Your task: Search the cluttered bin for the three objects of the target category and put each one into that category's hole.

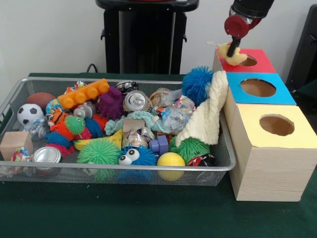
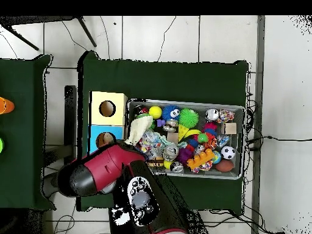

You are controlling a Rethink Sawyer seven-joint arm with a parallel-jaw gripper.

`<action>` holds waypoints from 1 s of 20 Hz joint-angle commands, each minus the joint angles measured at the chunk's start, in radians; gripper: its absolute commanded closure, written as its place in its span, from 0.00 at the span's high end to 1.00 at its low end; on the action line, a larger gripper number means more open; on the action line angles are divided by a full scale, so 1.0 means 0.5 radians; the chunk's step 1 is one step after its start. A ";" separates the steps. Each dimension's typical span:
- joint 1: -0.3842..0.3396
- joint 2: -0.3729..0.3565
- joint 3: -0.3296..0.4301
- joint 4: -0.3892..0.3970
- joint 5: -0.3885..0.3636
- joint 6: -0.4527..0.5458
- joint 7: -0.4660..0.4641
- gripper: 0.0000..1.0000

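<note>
The bin (image 1: 124,168) is a silver wire-mesh basket full of toys, balls, cans and wrappers; it also shows in the overhead view (image 2: 244,141). To its right stands a row of wooden boxes with holes: red top (image 1: 261,60), blue top (image 1: 257,88), yellow top (image 1: 276,125). My gripper (image 1: 232,51) comes down at the top right, shut on a pale yellow soft piece (image 1: 238,58). It holds the piece just above the red top, left of the red box's hole. In the overhead view my arm (image 2: 103,170) hides the gripper and the red box.
A cream cloth (image 1: 205,116) hangs over the bin's right rim against the blue box. A blue spiky ball (image 1: 196,83) sits at the bin's back right corner. The pedestal (image 1: 143,37) stands behind the bin. A second green table (image 2: 21,128) is at the overhead view's left.
</note>
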 commanded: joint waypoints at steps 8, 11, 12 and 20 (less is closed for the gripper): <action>0.079 0.194 -0.017 0.014 -0.048 -0.085 0.207 0.00; 0.104 0.211 -0.046 -0.017 -0.069 -0.132 0.247 0.00; 0.119 0.219 -0.057 -0.035 -0.075 -0.164 0.275 0.00; 0.169 0.257 -0.104 -0.091 -0.059 -0.255 0.326 0.00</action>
